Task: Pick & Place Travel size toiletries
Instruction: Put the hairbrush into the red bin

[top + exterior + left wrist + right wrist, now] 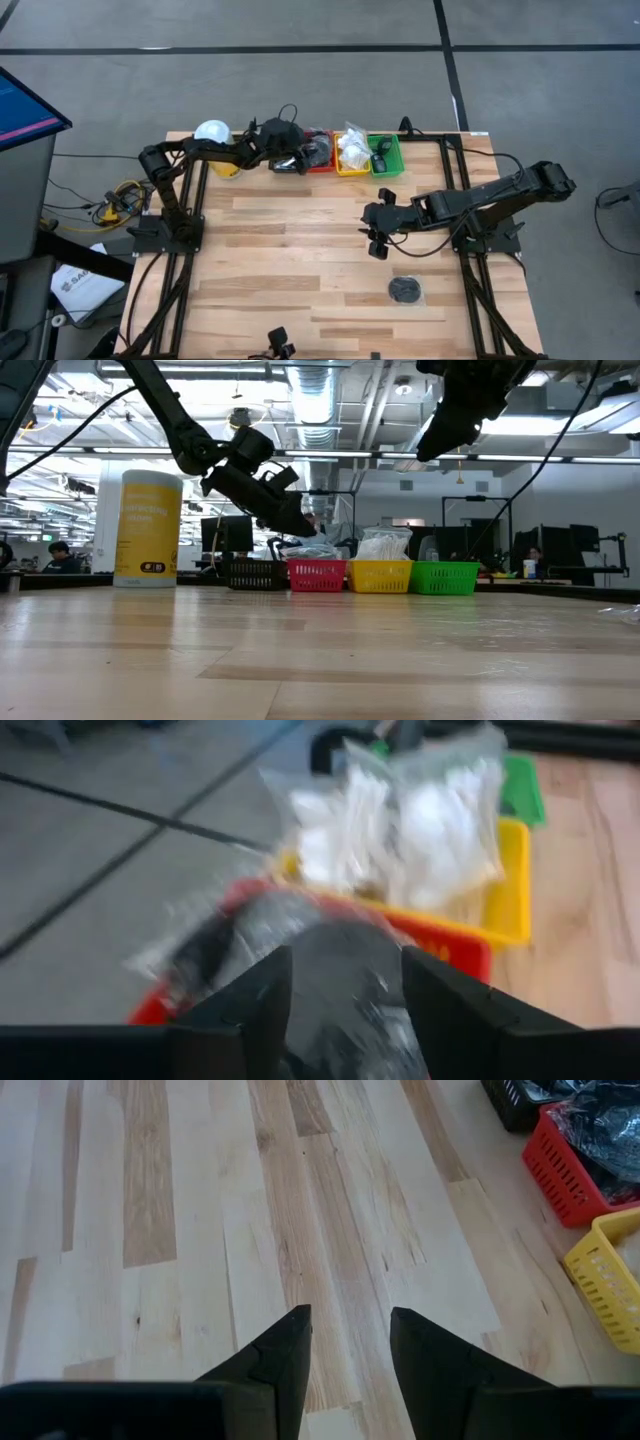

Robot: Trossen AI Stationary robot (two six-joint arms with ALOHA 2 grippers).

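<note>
My left gripper (345,960) reaches to the row of small trays at the table's far edge and hovers over the red tray (455,948), part open and empty above a dark toiletry in a clear plastic bag (335,990). White sachets (400,830) fill the yellow tray (515,890). A flat black disc in a clear bag (405,290) lies flat on the table near the right side. My right gripper (377,243) hangs open above bare table between that disc and the trays, touching nothing. My left gripper holds nothing between its two fingers, the bagged dark item lying below the fingertips. It comes slanting down from the table's left (305,525). The bag rests in the red tray.
The black (252,574), red (317,575), yellow (380,576) and green (444,577) trays stand side by side along the far edge. A tall yellow canister (148,528) stands to their left. Wide bare wood (200,1230) lies under the right gripper (350,1315).
</note>
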